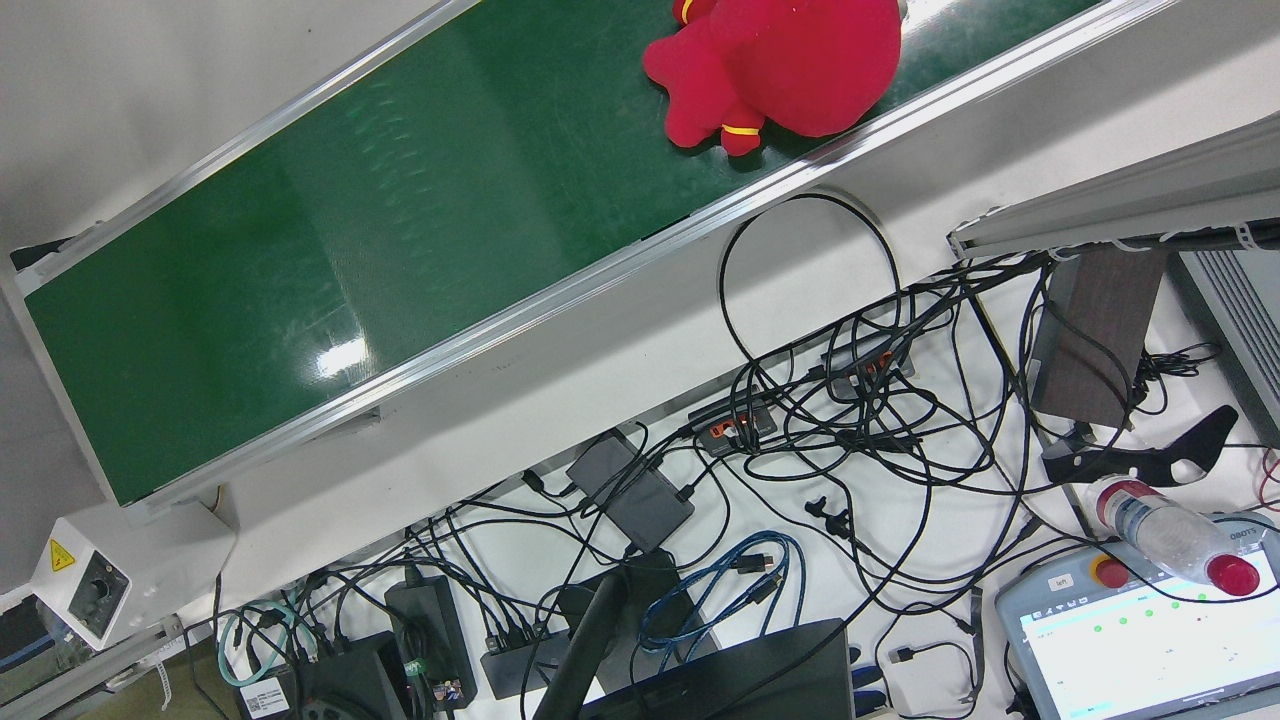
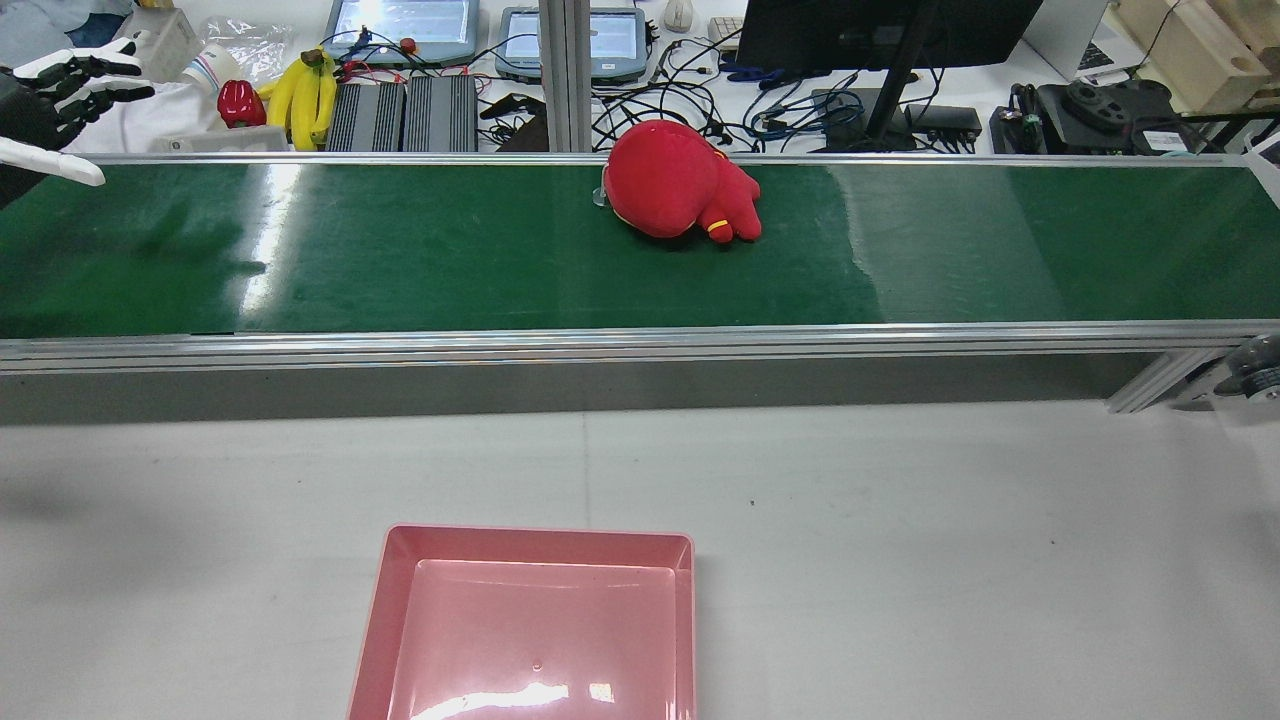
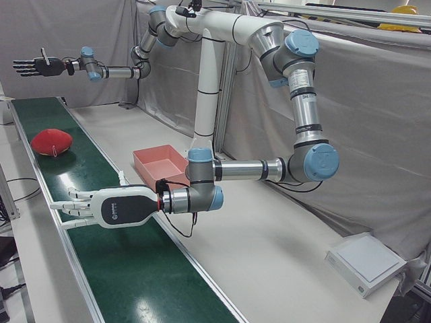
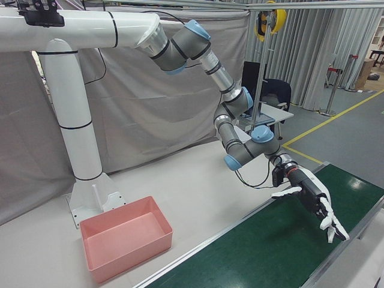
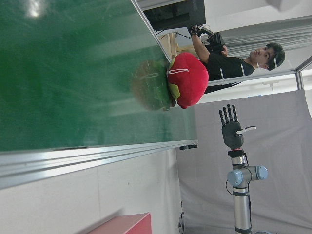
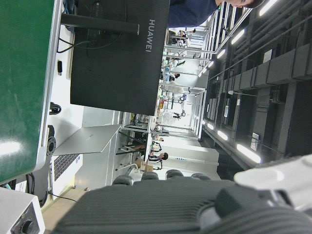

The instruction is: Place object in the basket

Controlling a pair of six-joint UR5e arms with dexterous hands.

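A red plush toy (image 2: pixel 665 180) lies on the green conveyor belt (image 2: pixel 450 250), near its far edge at mid-length; it also shows in the front view (image 1: pixel 790 60) and far down the belt (image 3: pixel 50 141). The pink basket (image 2: pixel 540 537) stands empty on the grey table on the robot's side of the belt (image 3: pixel 147 161) (image 4: pixel 129 252). My left hand (image 3: pixel 101 207) hovers open and flat over the belt's left end (image 2: pixel 70 90), well away from the toy. My right hand (image 4: pixel 309 201) is open over the other end, and also appears raised beyond the toy (image 5: pixel 229 129).
Behind the belt a desk carries bananas (image 2: pixel 300 90), tablets, a monitor stand (image 2: pixel 890 80) and tangled cables (image 1: pixel 850 420). A person (image 5: pixel 229 58) stands past the toy. The white pedestal (image 4: pixel 78 156) rises behind the basket.
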